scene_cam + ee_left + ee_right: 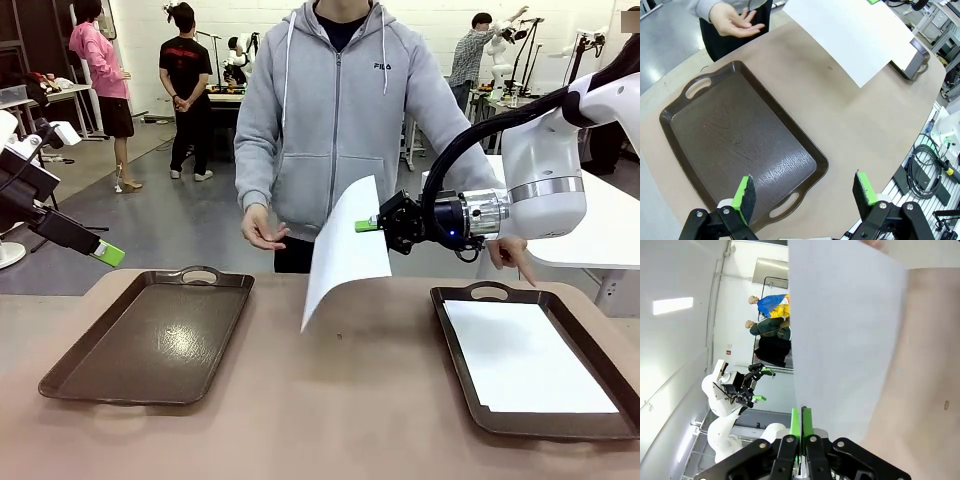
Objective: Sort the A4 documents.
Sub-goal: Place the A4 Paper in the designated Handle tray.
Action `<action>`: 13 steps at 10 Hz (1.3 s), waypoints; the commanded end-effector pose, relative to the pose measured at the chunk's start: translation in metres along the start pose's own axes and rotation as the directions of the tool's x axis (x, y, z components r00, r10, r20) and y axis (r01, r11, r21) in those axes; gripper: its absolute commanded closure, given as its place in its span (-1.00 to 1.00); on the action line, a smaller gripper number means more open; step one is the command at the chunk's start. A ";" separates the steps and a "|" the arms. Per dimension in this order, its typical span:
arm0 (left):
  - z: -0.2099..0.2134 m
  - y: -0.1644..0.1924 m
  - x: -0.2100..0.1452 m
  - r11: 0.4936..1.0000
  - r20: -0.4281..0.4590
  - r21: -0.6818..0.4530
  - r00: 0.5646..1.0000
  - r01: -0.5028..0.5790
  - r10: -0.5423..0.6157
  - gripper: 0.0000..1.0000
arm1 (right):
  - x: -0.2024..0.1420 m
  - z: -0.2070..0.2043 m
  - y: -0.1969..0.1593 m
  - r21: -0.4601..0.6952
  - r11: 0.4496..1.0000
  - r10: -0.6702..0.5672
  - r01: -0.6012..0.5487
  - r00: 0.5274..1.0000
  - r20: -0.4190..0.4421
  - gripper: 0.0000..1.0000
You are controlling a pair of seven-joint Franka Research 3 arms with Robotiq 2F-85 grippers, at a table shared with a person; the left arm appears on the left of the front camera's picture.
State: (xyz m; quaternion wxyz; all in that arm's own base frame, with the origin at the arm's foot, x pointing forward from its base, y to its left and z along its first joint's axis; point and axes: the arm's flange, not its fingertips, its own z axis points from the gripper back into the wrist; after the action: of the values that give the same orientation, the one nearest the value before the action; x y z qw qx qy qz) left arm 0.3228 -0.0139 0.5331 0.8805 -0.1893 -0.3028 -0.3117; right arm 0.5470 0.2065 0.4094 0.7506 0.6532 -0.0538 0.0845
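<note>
Hanging in the air: a white A4 sheet (345, 250), pinched by its edge and drooping down over the middle of the table (330, 400)
Right gripper (368, 225): green pads pressed flat together on the sheet's edge, and in its own wrist view the paper (845, 340) rises straight up from the closed fingertips (801, 422)
Below and to the outer side of that gripper: a dark brown tray (470, 395) with another white sheet (525, 358) lying flat inside it
Left gripper (805, 192): jaws wide apart, nothing between the pads, hovering above the table's near edge
Under and ahead of the left gripper: a second brown tray (740, 145), bare inside
Beyond the left gripper: the held sheet (850, 35) up high, and the person's open hand (735, 20) palm up at the table's far edge
</note>
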 end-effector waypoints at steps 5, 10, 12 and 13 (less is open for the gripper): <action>0.000 0.001 0.000 1.000 0.004 -0.007 1.000 -0.001 0.001 -1.00 | -0.001 -0.001 -0.001 0.002 1.000 -0.008 0.008 1.000 0.018 1.00; 0.000 0.001 0.000 1.000 0.004 -0.007 1.000 -0.001 0.001 -1.00 | -0.050 0.076 0.040 -0.118 0.991 -0.076 0.061 0.988 -0.131 0.98; 0.000 0.001 0.000 1.000 0.004 -0.007 1.000 -0.001 0.001 -1.00 | -0.063 0.113 0.045 -0.148 0.984 -0.118 0.098 0.984 -0.134 0.98; 0.000 0.001 0.000 1.000 0.004 -0.007 1.000 -0.001 0.001 -1.00 | -0.067 0.128 0.041 -0.174 0.979 -0.127 0.103 0.983 -0.133 0.98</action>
State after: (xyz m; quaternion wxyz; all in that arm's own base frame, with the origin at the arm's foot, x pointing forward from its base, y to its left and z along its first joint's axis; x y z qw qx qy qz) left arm 0.3229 -0.0137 0.5331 0.8806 -0.1894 -0.3028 -0.3114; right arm 0.4791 0.0837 0.4571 0.8022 0.5901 0.0191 0.0885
